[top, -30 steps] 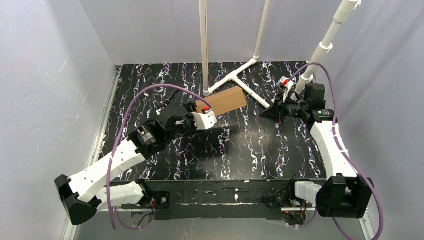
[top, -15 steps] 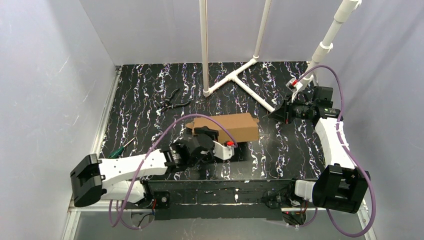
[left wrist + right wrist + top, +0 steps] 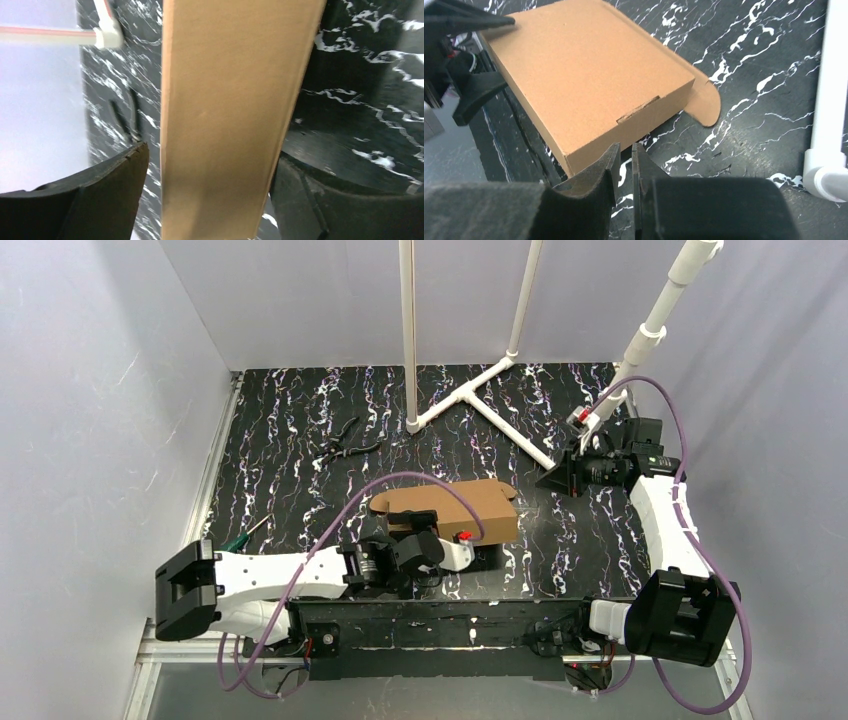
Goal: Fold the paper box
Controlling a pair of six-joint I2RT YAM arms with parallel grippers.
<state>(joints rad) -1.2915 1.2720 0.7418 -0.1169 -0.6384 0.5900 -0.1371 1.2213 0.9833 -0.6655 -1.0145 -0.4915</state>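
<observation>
The paper box (image 3: 455,505) is a closed, shallow brown cardboard mailer resting on its back edge near the table's front edge, with a rounded tab sticking out at its far left. It also shows in the right wrist view (image 3: 584,75). My left gripper (image 3: 475,540) reaches in at the box's front side. In the left wrist view its jaws stand either side of the box's side wall (image 3: 230,125), with a gap on the left and the right finger (image 3: 300,200) against the cardboard; the gripper (image 3: 212,160) is open. My right gripper (image 3: 553,477) hovers right of the box, shut and empty (image 3: 624,150).
Black pliers (image 3: 345,443) lie at the back left. A green screwdriver (image 3: 240,537) lies at the left edge. A white PVC pipe frame (image 3: 480,405) stands at the back centre, and its pipe (image 3: 829,100) is close to my right gripper.
My left arm carried the box from the back centre to the near edge and set its back edge down. My right gripper shifted slightly right.
</observation>
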